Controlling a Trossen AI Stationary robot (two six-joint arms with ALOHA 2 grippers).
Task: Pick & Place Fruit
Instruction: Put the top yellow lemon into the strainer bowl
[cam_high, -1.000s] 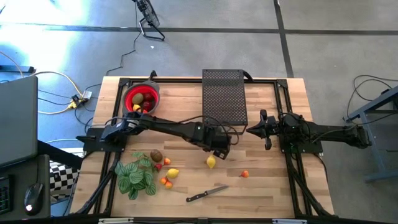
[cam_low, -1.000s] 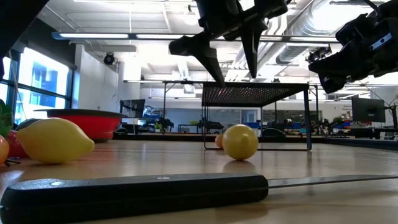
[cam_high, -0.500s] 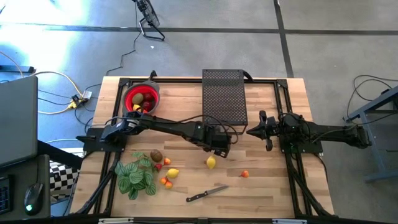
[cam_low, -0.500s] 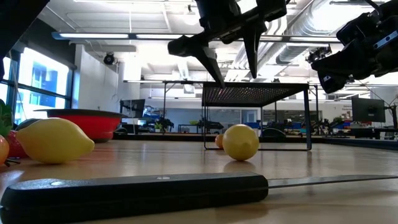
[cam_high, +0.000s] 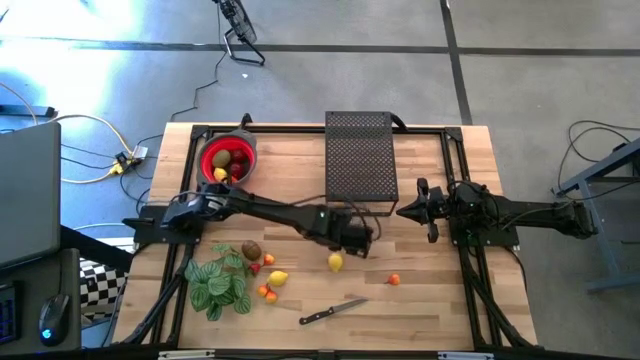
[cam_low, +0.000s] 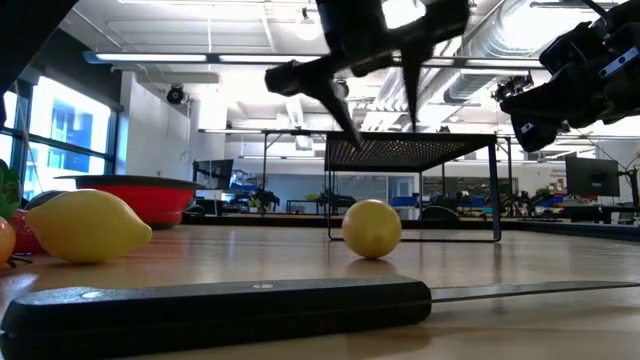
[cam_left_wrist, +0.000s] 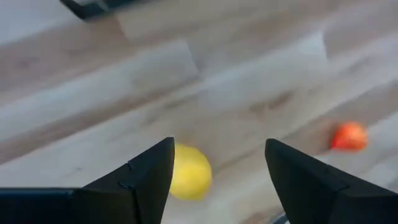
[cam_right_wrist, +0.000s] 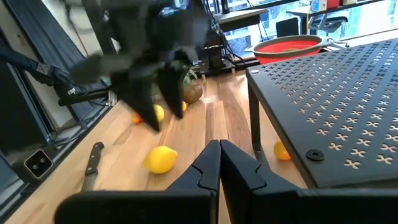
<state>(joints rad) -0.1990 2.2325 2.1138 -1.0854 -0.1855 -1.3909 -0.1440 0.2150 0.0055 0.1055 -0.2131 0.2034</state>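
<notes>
We have the left hand (cam_high: 352, 240) hanging above the table (cam_high: 420, 290) with its fingers (cam_left_wrist: 143, 180) spread apart, holding nothing. The lemon (cam_high: 337, 262) we judge to be its target lies just beside it on the wood; in the left wrist view it sits close to one finger, not centred in the gap. In the low view the hand is clearly raised above the lemon, not yet around it.

Outward from the lemon: a tiny orange fruit (cam_high: 394, 279) lies near it, on the side toward the right arm. A black-handled knife (cam_high: 330, 312) lies near it toward the table's front edge. The black perforated stand (cam_high: 359, 155) rises behind it. A second lemon (cam_high: 278, 278), a kiwi (cam_high: 251, 250) and small orange pieces sit beside the leafy plant (cam_high: 220, 285). The red bowl (cam_high: 229, 158), already holding some fruit, stands well apart at the back corner.

The right hand (cam_high: 428, 211) waits beside the stand, fingers together in its wrist view.

Our worry is the off-centre line-up. If we descend as we stand, one finger may land on the lemon or nudge it. Being round, it would roll, perhaps toward the knife. A shallow pinch could also squirt it out sideways.
</notes>
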